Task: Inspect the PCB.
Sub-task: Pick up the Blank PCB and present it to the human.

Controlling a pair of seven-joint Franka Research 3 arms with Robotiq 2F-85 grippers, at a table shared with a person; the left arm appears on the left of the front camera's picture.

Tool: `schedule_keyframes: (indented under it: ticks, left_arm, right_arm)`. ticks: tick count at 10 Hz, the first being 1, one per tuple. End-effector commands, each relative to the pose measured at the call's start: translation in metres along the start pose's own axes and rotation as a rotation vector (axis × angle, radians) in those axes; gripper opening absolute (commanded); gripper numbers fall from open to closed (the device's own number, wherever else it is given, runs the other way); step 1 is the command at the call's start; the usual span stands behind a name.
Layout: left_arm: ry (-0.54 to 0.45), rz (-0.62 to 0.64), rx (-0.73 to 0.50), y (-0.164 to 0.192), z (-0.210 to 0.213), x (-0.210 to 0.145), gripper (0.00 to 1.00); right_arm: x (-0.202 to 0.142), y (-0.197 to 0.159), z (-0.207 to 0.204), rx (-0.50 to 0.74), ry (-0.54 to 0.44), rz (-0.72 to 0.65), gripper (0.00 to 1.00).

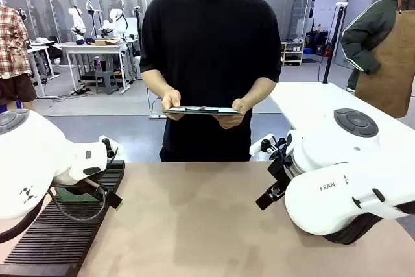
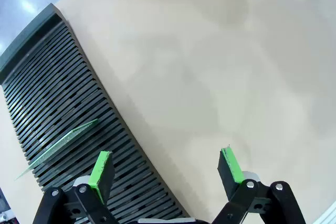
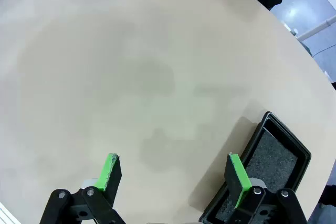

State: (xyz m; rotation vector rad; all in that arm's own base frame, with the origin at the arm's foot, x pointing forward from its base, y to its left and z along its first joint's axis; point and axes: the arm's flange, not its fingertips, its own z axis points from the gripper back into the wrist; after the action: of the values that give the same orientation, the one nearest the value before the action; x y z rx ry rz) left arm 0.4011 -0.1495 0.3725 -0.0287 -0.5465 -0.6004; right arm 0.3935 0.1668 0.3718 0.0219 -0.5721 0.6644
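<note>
The PCB, a thin pale green board, stands on edge in a slot of the black slotted rack, just left of my left gripper's fingers. My left gripper hangs open over the rack's edge and the tan table, with nothing between its green pads. In the front view the left arm hovers above the rack at the table's left. My right gripper is open and empty above bare table, and it also appears as the right gripper at the right side of the table.
A person in a black shirt stands at the far side holding a dark clipboard with both hands. A shallow black tray with a grey lining lies beside my right gripper's finger. The tan table lies open between the arms.
</note>
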Motion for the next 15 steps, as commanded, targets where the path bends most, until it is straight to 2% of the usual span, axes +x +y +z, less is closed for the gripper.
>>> schedule_keyframes:
  ticks: [1,10,11,13,15]
  left_arm:
    - [0.0,0.0,0.0,0.0,0.0,0.0,1.0]
    - [0.0,-0.001,0.0,0.0,0.0,0.0,1.0]
    - [0.055,-0.033,0.05,0.009,0.018,0.017,1.0]
    - [0.136,0.032,-0.108,0.029,0.065,0.036,1.0]
    - [0.153,0.145,-0.292,0.059,0.124,0.039,1.0]
  right_arm:
    - [0.0,0.0,0.0,0.0,0.0,0.0,1.0]
    - [0.0,0.0,0.0,0.0,0.0,0.002,1.0]
    - [0.013,-0.009,0.027,0.053,-0.019,-0.025,1.0]
    - [0.029,-0.035,0.087,0.18,0.001,-0.11,1.0]
    - [0.024,-0.069,0.146,0.297,0.044,-0.178,1.0]
